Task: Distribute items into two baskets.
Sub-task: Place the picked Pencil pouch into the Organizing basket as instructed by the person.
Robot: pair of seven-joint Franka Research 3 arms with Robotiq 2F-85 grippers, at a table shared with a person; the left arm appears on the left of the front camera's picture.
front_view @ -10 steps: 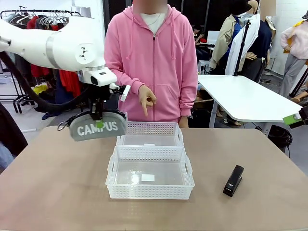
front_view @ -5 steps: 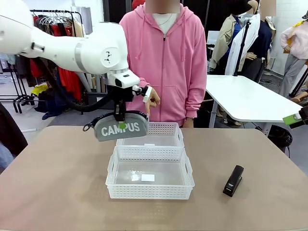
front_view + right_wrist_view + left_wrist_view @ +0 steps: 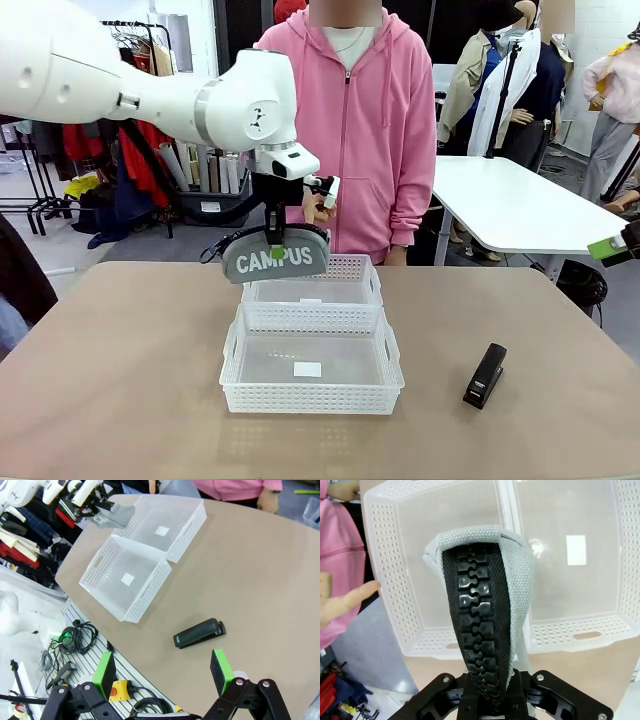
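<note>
My left gripper (image 3: 276,243) is shut on the top of the grey "CAMPUS" pouch (image 3: 277,260). It hangs above the left end of the far basket (image 3: 345,267). In the left wrist view the pouch (image 3: 480,610) dangles over the far basket (image 3: 387,580), close to the wall it shares with the near basket (image 3: 570,630). The near basket (image 3: 310,398) holds only its white label. The black stapler (image 3: 485,376) lies on the table to the right of the baskets. My right gripper (image 3: 162,672) is open, high above the stapler (image 3: 200,632) and off the table's right side.
A person in a pink hoodie stands at the far edge, one hand (image 3: 322,205) raised just behind my left gripper. That hand (image 3: 342,605) is beside the far basket's outer wall. Bare tabletop (image 3: 120,360) spreads left of the baskets and around the stapler.
My left arm has carried the pouch to the right, from left of the baskets to above the far basket's left end. The stapler and both baskets have stayed put.
</note>
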